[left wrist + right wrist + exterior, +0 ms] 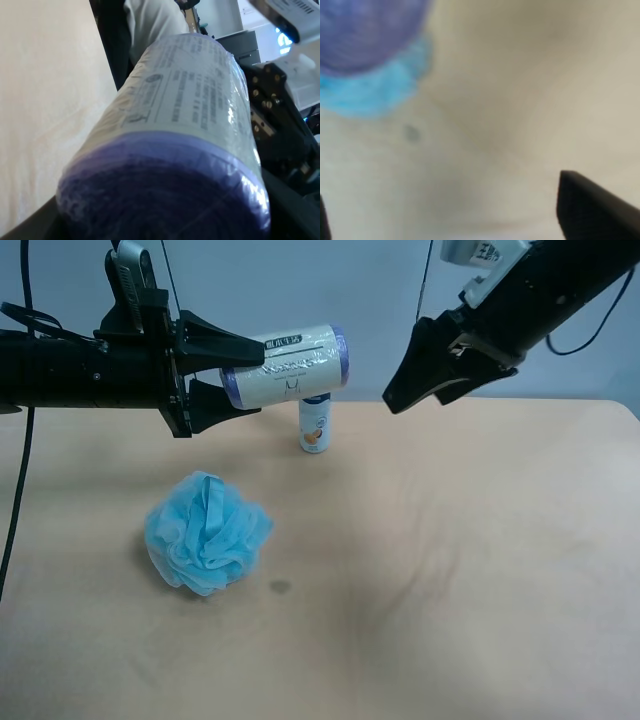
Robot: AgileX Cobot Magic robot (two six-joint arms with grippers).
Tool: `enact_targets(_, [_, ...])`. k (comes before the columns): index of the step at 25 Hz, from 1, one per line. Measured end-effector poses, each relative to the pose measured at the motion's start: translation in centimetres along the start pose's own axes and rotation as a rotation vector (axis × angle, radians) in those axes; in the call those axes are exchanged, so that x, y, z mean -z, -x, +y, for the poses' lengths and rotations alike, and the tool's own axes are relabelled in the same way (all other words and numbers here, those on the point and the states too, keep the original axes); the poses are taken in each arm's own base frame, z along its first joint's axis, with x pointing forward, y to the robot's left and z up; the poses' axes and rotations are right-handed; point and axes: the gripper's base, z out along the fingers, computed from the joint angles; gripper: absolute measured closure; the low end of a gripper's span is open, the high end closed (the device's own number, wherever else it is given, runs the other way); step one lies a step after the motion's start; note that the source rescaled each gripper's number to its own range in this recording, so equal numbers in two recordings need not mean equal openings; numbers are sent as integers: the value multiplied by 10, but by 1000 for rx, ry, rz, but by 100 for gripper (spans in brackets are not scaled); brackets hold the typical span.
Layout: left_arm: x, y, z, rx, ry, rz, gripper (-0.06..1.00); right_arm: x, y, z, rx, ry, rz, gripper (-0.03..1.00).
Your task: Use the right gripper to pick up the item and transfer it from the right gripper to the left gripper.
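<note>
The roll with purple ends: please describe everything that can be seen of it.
The roll is a short, stubby cylinder wrapped in glossy clear film, with a cream printed label and lavender-purple ends. It lies roughly horizontal in the air above the table, clamped near one end by the left end effector. Nothing else appears to touch it.

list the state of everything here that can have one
roll: off the table, held sideways in the left gripper's jaws
left gripper: shut on the roll
right gripper: jaws open, empty, apart from the roll
white bottle: upright on the table
blue bath pouf: resting on the table, untouched
</note>
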Motion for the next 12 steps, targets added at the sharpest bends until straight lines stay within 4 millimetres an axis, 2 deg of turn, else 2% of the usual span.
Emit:
enact_targets(5, [0, 0, 0, 0, 0, 0, 92, 18, -10, -11, -5, -223, 56, 33])
enact_targets(12, [0, 0, 0, 0, 0, 0, 92, 33, -19, -19, -77, -391, 110, 33])
